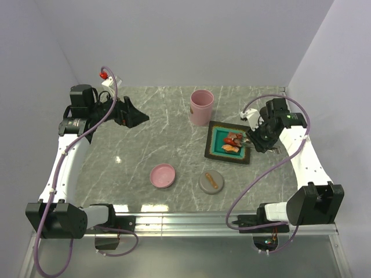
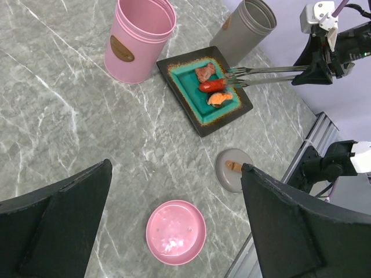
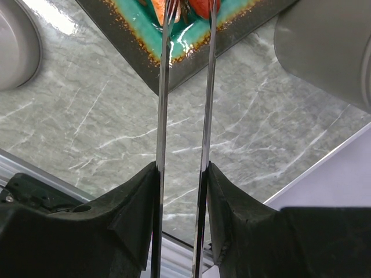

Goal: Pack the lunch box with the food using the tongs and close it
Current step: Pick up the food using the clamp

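A black square tray (image 1: 213,152) with a teal inside holds the food: a brown-red piece (image 2: 204,72), a red piece (image 2: 212,86) and an orange piece (image 2: 220,98). My right gripper (image 1: 255,141) is shut on the silver tongs (image 2: 272,75), one slim arm against each finger (image 3: 133,202). The tongs' tips reach over the tray's right side, next to the red piece. The lunch box shows as a pink round tin (image 1: 201,107) and a grey round tin (image 2: 249,26), both upright and uncovered. My left gripper (image 1: 134,116) hangs open and empty, high over the far left of the table.
A pink lid (image 1: 163,175) and a grey lid (image 1: 211,183) with a brown tab lie flat on the marble near the front edge. The grey tin (image 3: 324,46) stands just behind the tongs. A metal rail (image 1: 203,220) runs along the table's front.
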Action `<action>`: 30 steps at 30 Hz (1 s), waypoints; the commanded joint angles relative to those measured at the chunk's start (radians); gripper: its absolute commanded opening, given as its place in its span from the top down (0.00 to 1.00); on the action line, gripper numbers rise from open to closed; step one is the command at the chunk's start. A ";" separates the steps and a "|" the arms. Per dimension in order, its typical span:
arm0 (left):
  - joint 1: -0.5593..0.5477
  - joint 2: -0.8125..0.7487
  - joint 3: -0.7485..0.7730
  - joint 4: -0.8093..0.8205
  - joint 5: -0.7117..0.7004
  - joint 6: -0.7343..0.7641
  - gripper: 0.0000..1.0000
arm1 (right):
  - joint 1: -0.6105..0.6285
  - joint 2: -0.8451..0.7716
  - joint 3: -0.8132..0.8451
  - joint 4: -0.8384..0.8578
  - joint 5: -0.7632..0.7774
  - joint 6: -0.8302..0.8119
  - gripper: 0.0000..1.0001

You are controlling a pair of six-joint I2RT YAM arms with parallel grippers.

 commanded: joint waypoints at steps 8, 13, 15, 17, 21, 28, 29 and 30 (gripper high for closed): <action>0.004 -0.001 0.000 0.028 0.042 0.012 0.01 | 0.034 0.022 -0.020 0.052 0.055 -0.008 0.53; 0.004 0.010 0.006 0.028 0.044 0.012 0.01 | 0.045 0.034 -0.017 0.061 0.064 -0.008 0.53; 0.004 0.013 0.006 0.031 0.048 0.009 0.01 | 0.046 0.043 -0.014 0.064 0.067 -0.008 0.53; 0.004 0.013 0.006 0.032 0.045 0.009 0.01 | 0.049 0.058 -0.009 0.066 0.066 -0.010 0.53; 0.004 0.015 0.006 0.028 0.042 0.011 0.01 | 0.052 0.085 -0.003 0.072 0.066 -0.010 0.54; 0.004 0.019 0.003 0.035 0.039 0.006 0.01 | 0.052 0.129 0.011 0.075 0.058 -0.015 0.54; 0.004 0.022 0.003 0.035 0.041 0.006 0.01 | 0.052 0.143 0.020 0.071 0.049 -0.018 0.54; 0.004 0.022 0.003 0.032 0.041 0.004 0.01 | 0.052 0.143 0.020 0.071 0.049 -0.018 0.54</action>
